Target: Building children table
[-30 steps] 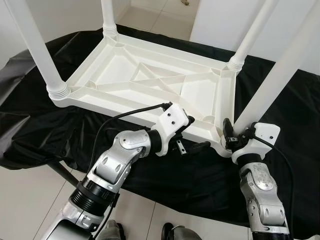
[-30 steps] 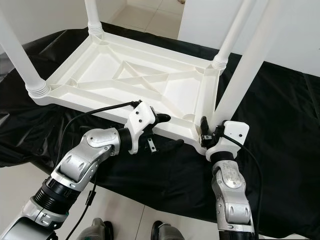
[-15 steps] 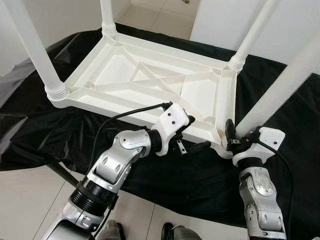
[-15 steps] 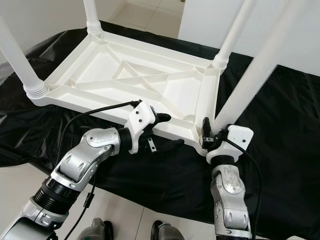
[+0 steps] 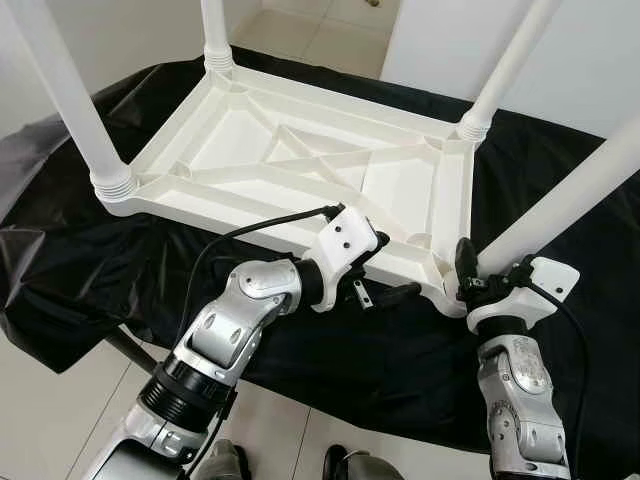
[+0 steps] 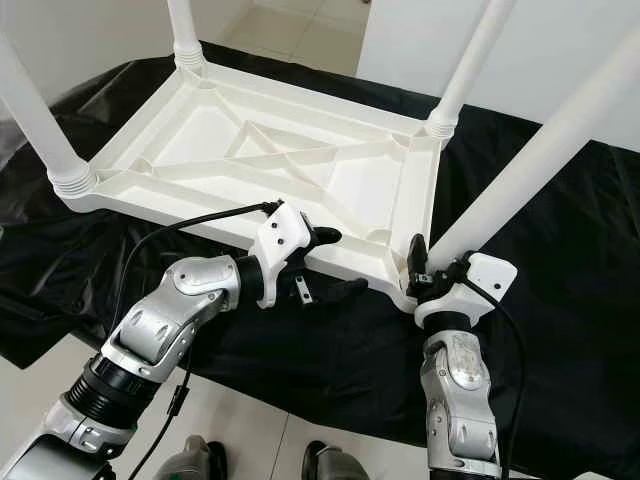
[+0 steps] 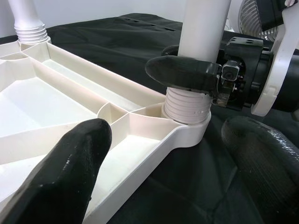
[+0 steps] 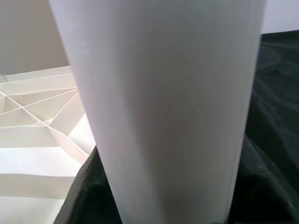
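I have the right end effector [image 6: 425, 272] clenched on the fourth leg [image 6: 530, 160] at the tabletop [image 6: 270, 160] corner; the left end effector [image 6: 335, 262] spread, straddling the rim; next I'd twist it home.

Head downward; wrists close on leg [image 7: 201, 42]

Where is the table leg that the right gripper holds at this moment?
In the left eye view, the table leg leans at the near right corner of the upturned white tabletop, its threaded end at the corner socket, gripped by the right gripper.
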Controlling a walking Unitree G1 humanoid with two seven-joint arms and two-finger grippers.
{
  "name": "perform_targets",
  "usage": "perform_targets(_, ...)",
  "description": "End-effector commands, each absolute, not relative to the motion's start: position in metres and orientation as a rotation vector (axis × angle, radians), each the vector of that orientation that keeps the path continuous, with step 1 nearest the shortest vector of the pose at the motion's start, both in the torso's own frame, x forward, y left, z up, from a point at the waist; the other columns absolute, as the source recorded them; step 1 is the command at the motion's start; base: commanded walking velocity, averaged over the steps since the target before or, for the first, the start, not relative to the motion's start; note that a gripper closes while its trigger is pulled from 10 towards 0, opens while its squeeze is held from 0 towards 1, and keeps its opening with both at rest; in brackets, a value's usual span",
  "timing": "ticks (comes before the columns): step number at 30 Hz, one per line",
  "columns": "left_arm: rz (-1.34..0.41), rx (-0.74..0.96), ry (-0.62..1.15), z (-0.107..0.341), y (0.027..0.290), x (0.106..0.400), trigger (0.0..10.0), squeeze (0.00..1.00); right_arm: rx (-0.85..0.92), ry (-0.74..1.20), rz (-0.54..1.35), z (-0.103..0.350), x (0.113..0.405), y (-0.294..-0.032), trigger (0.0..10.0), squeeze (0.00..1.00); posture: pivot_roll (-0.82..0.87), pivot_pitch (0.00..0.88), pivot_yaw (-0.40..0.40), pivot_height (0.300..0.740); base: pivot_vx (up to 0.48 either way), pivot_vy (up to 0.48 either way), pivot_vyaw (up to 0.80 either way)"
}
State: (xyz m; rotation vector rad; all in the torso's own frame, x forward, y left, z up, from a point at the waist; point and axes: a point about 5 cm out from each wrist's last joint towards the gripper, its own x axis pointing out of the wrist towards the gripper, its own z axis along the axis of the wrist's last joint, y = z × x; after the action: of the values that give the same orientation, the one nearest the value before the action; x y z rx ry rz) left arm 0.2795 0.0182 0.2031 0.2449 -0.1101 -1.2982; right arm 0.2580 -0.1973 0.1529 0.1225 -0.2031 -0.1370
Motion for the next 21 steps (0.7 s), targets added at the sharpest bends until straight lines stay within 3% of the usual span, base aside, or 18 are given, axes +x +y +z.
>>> perform_targets(1, -1.3, 0.24, -0.113, 0.204, 0.016, 0.276, 10.0, 0.0, 0.124, -0.042, -0.199, 0.121, 0.251, -0.207, 10.0, 0.0, 0.02, 0.185, -0.044, 0.74, 0.0, 0.0, 0.0)
perform_targets(14, -1.299, 0.242, -0.114, 0.204, 0.016, 0.277, 10.0, 0.0, 0.094, -0.063, -0.216, 0.124, 0.249, -0.203, 10.0, 0.0, 0.02, 0.184, -0.046, 0.74, 0.0, 0.0, 0.0)
perform_targets(17, -1.301, 0.24, -0.118, 0.205, 0.015, 0.277, 10.0, 0.0, 0.014, -0.086, -0.433, 0.128, 0.243, -0.205, 10.0, 0.0, 0.02, 0.18, -0.047, 0.74, 0.0, 0.0, 0.0)
perform_targets(21, -1.303, 0.24, -0.12, 0.205, 0.015, 0.277, 10.0, 0.0, 0.002, -0.104, -0.523, 0.13, 0.24, -0.207, 10.0, 0.0, 0.02, 0.178, -0.047, 0.74, 0.0, 0.0, 0.0)
